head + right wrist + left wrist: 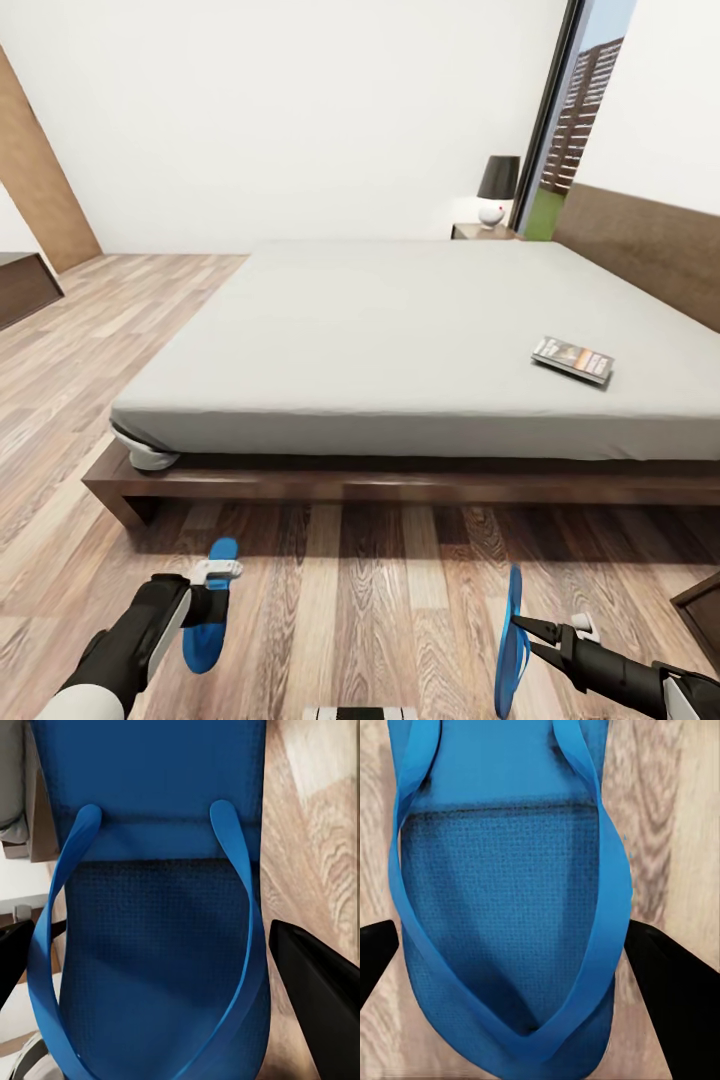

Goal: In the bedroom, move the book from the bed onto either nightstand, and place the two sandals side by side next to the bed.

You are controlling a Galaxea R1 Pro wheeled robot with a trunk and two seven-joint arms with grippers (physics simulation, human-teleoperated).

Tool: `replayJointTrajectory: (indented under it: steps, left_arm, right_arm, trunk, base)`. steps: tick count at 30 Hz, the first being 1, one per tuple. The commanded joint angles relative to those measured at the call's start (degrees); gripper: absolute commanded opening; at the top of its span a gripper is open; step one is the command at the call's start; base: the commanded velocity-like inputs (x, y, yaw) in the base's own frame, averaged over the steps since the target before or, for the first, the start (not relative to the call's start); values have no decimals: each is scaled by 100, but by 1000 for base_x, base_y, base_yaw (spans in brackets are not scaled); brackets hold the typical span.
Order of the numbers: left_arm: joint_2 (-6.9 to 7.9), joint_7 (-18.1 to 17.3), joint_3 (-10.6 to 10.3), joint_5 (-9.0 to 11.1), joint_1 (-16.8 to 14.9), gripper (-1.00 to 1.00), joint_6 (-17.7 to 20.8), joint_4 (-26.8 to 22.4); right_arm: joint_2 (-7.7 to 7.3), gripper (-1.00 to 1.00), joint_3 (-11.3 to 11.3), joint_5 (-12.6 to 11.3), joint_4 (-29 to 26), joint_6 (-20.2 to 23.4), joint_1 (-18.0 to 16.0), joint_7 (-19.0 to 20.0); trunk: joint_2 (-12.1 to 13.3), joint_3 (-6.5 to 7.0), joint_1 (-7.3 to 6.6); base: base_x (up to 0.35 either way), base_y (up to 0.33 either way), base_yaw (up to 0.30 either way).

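My left gripper (213,588) is clamped on one blue sandal (207,620), lying flat over the plank floor (380,610) before the bed (400,330). My right gripper (530,632) pinches the other sandal (511,640), turned on edge. The book (572,359) lies near the mattress's right edge. A nightstand (484,231) with its lamp (497,189) stands by the far corner, mostly hidden by the bed. A dark cabinet (24,286) is cut off at left.

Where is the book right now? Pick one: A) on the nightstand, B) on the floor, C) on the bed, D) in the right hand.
C: the book lies flat on the bed, toward the headboard side, far from the nightstand.
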Motion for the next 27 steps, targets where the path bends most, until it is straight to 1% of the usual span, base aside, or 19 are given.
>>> replayJointTrajectory:
  steps: [1,5,27]
  left_arm:
    - [15,-29,4,-7,-2,-100,31,-7]
    - [53,-24,-8,-62,-2,-100,4,0]
    - [14,-23,-51,-71,-3,-100,-18,-7]
  right_arm:
    - [0,-100,-12,-22,1,47,-3,12]
    - [0,-100,-12,-22,1,47,-4,12]
    - [-16,-100,-21,-23,1,50,-3,20]
  trunk:
    - [-4,-27,1]
    - [-9,-116,11]
    - [-38,-603,68]
  base:
    - [0,0,0]
    - [0,0,0]
    - [0,0,0]
